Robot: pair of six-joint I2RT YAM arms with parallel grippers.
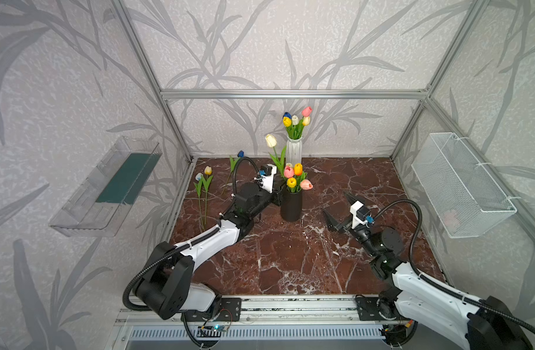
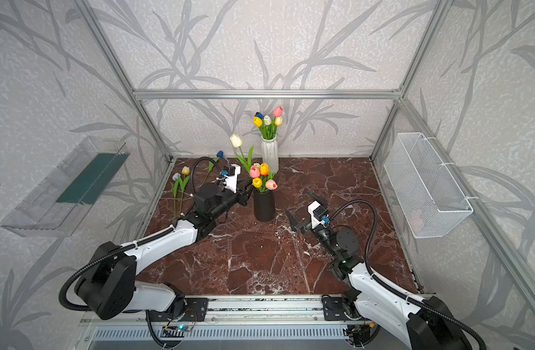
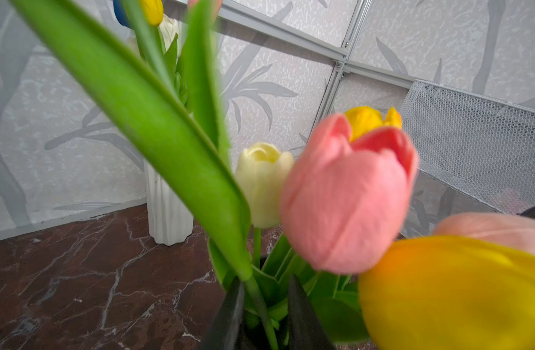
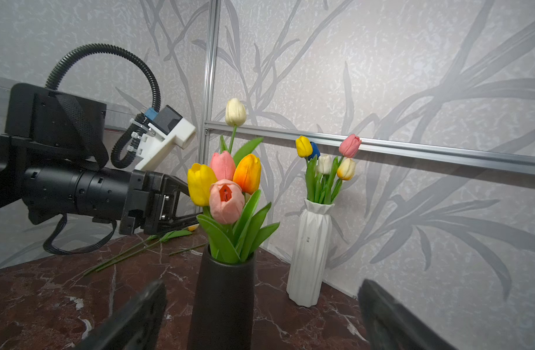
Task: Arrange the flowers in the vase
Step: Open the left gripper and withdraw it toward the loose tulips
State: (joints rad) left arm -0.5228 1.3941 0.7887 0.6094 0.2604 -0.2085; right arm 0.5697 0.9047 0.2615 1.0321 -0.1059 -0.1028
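left gripper [image 3: 266, 285]: at the mouth of black vase [image 1: 291, 206]. Jaws a little apart w/ stem of white tulip [image 1: 271, 140] between them. Not pinched: gap is wider than the stem in left wrist view. The tulip's head sits well above the bunch [image 1: 295, 178]. Its stem runs down into the leaves at the vase mouth; can't tell how deep it goes.

Black vase is mid-table. The bunch in it has 2 pink, 1 orange, 1 yellow head.

white vase [image 1: 293, 150] is at the back wall, just behind the black one, holding blue, yellow, white, pink + cream heads. There's a small dark mark [image 4: 307, 239] on its faceted front, too small to read.

3 loose stems lie flat on marble table [image 1: 290, 260] along the left edge. yellow tulip [image 1: 207, 170] + pale blue tulip [image 1: 198, 176] are side by side; dark blue tulip [image 1: 240, 153] is nearer the back wall.

right gripper [image 1: 336, 203]: jaws wide apart, empty, high over the table to the right of black vase, apart from it.
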